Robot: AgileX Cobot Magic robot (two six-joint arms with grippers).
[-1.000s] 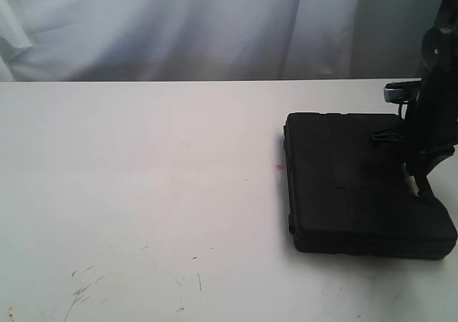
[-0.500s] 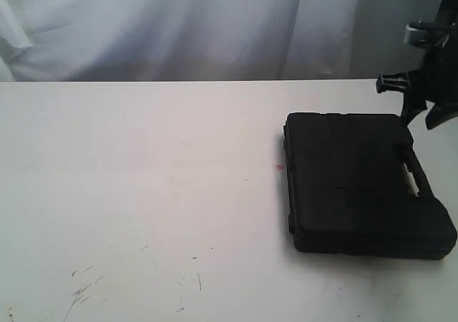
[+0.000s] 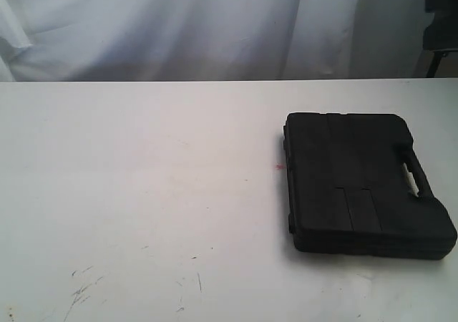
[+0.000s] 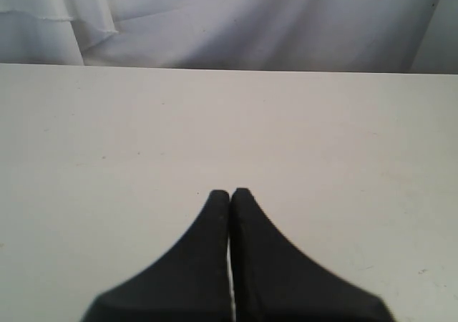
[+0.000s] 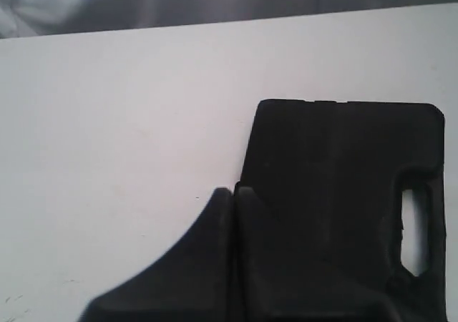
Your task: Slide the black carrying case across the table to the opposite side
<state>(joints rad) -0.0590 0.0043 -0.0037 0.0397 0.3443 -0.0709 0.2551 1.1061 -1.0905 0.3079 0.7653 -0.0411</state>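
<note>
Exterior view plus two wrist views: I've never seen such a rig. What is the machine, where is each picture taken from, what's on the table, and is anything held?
This is a robot with two arms. Each arm ends in a two-fingered gripper and carries a camera on its wrist. The exterior view comes from a separate camera looking over the white table. One closed black carrying case lies flat on it, with its handle toward the right of that view. The left wrist view shows the left gripper shut, with only bare table beyond it. The right wrist view shows the right gripper shut too, looking down on the case. Neither gripper holds anything.
</note>
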